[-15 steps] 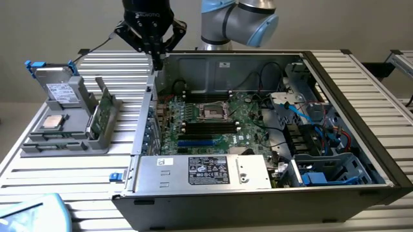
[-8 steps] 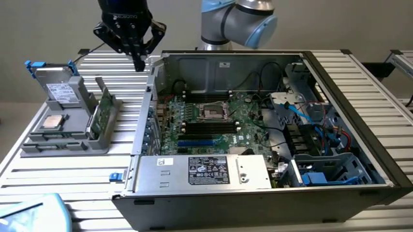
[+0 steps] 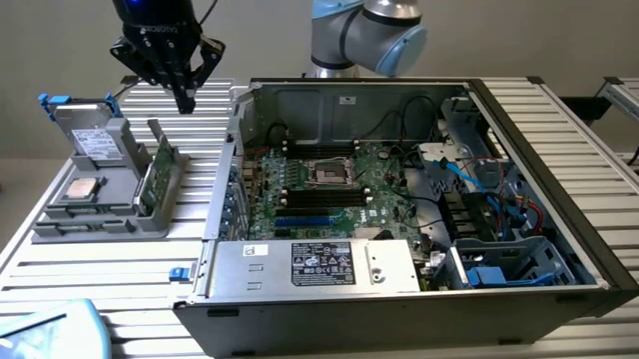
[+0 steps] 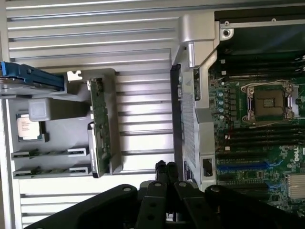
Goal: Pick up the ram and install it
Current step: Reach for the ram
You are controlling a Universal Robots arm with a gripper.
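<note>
Getting to the ram (image 4: 47, 153) is the step now. It seems to sit low in the gray holder (image 3: 150, 224), exterior view's left. The fingers (image 3: 185, 101) hang shut, empty, upper left; grabbing needs them open above it.

Wall (image 3: 519, 37): plain grey-beige, at the back. Surface (image 3: 90, 277): silver metal, ribbed in long parallel grooves, dull sheen. Light: soft and even, shadows faint

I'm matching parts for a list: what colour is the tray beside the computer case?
The tray is plain grey, clearest in the exterior view.
</note>
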